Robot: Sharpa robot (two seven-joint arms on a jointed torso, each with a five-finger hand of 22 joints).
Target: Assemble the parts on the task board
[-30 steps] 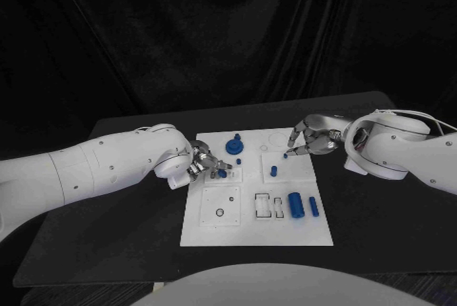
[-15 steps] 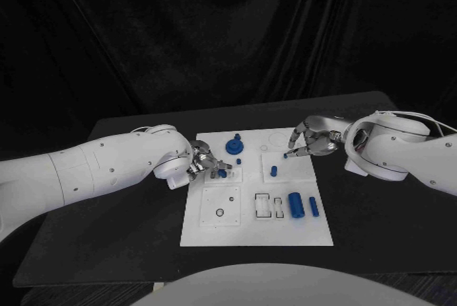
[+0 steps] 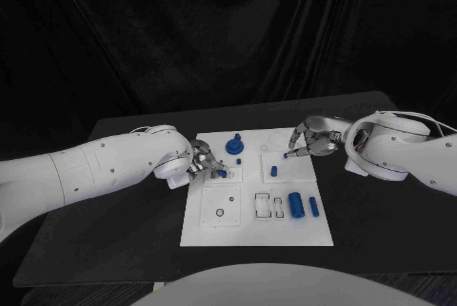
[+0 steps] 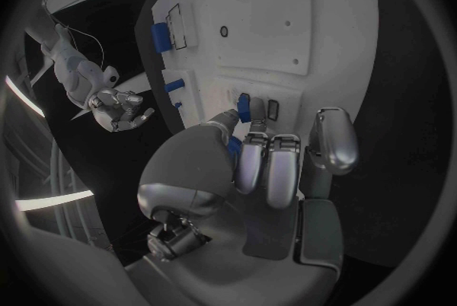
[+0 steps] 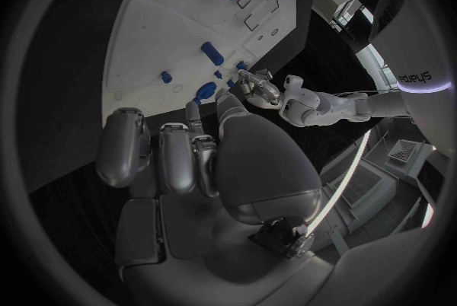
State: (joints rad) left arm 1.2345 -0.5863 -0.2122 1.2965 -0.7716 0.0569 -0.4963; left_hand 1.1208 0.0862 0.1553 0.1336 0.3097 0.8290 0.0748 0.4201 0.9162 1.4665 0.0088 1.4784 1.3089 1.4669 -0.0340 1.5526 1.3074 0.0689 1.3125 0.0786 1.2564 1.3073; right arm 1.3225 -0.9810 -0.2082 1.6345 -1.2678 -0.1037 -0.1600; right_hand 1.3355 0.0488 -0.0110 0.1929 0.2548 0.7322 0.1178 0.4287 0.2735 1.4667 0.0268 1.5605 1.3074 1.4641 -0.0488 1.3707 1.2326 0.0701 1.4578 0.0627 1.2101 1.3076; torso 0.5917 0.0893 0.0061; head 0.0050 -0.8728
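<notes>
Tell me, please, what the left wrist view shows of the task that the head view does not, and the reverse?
Left wrist view: the left hand from behind, its fingertips pinching a small blue part against the task board.

Head view: the whole task board on the black table, with a blue round part at the far edge and a blue peg standing mid-board.

Both: the right hand at the board's far right corner, and two blue cylinders lying beside the rectangular slots.
</notes>
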